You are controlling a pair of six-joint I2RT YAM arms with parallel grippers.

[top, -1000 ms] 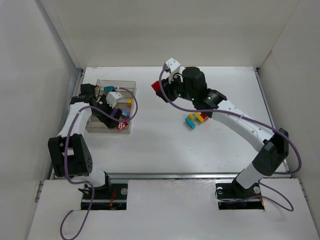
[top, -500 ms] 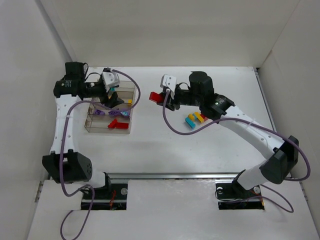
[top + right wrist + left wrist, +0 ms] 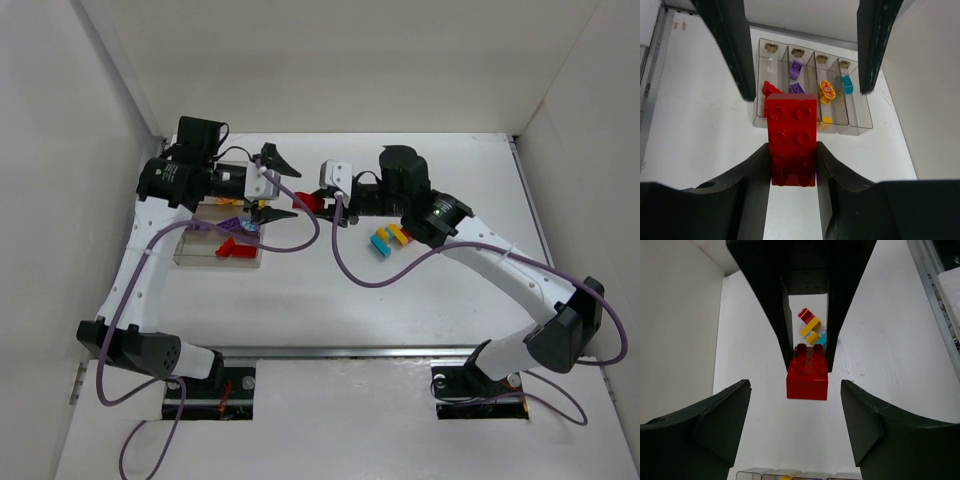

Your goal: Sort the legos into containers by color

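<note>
My right gripper (image 3: 791, 150) is shut on a long red lego (image 3: 791, 137), held level above the table between the two arms (image 3: 301, 201). My left gripper (image 3: 277, 184) faces it, open, its fingers (image 3: 720, 420) apart on either side of the brick's end (image 3: 807, 372) without touching it. The containers (image 3: 812, 122) are a clear row of four compartments behind the left gripper. They hold a red lego (image 3: 770, 89), purple legos (image 3: 796, 70), a yellow one (image 3: 826, 90) and a teal one (image 3: 847, 84). A joined red, yellow and teal cluster (image 3: 390, 238) lies on the table.
White walls close off the left, back and right sides of the white table (image 3: 400, 290). The left arm's purple cable (image 3: 300, 240) loops beside the containers (image 3: 220, 245). The right arm (image 3: 500, 265) stretches over the table's right half, above the cluster.
My left gripper rose out of the containers, swung right to face the red lego, and narrowed a little. My right gripper carried the lego a little toward the front of the table.
</note>
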